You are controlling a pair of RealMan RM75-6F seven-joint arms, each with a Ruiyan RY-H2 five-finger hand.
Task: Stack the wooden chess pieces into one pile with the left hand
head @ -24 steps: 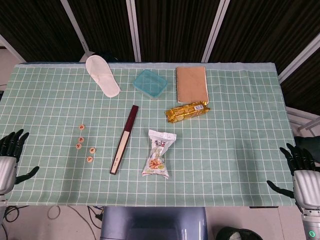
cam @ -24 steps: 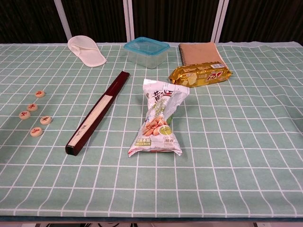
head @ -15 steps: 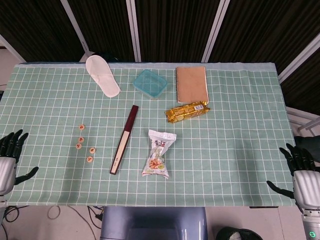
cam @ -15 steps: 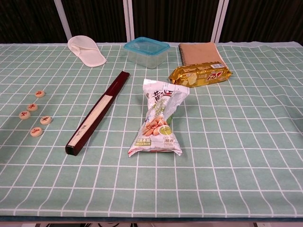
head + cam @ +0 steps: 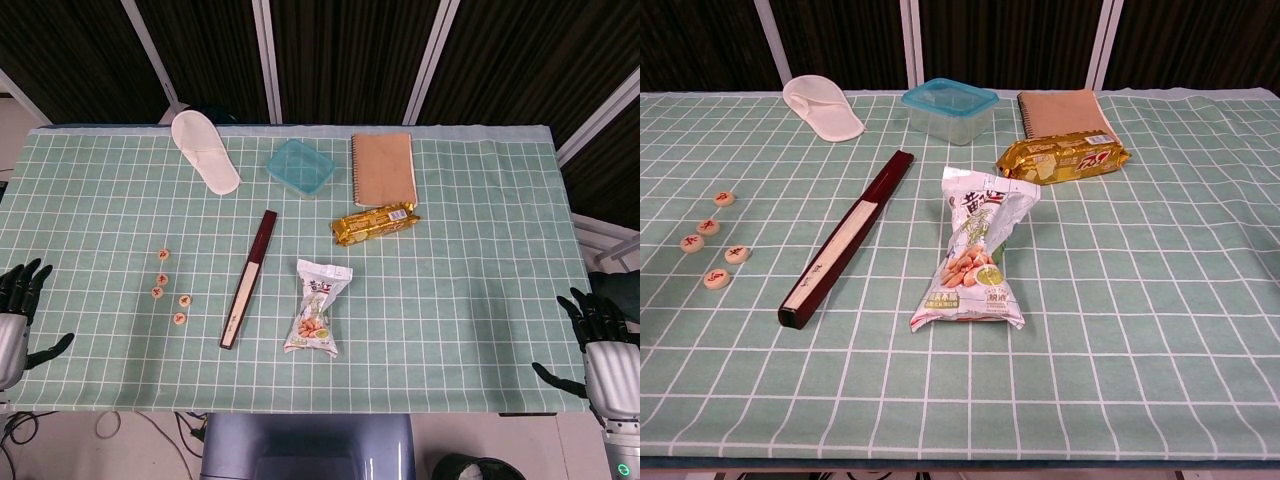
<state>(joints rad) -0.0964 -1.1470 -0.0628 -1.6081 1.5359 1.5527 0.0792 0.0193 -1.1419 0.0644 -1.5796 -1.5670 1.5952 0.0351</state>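
Several small round wooden chess pieces (image 5: 168, 285) with red marks lie loose and flat on the green checked cloth at the left, also visible as chess pieces (image 5: 715, 240) in the chest view. None rests on another. My left hand (image 5: 16, 325) hovers at the table's left front corner, fingers spread, holding nothing, well left of the pieces. At the right front corner my right hand (image 5: 600, 345) is likewise spread and empty. Neither hand shows in the chest view.
A folded dark red fan (image 5: 249, 278) lies just right of the pieces. A peanut bag (image 5: 317, 308) sits mid-table. Behind are a gold snack pack (image 5: 374, 224), brown notebook (image 5: 383, 168), teal-lidded box (image 5: 300, 167) and white slipper (image 5: 205, 150).
Both hands have stayed essentially in place. The chess pieces and other objects have not moved.
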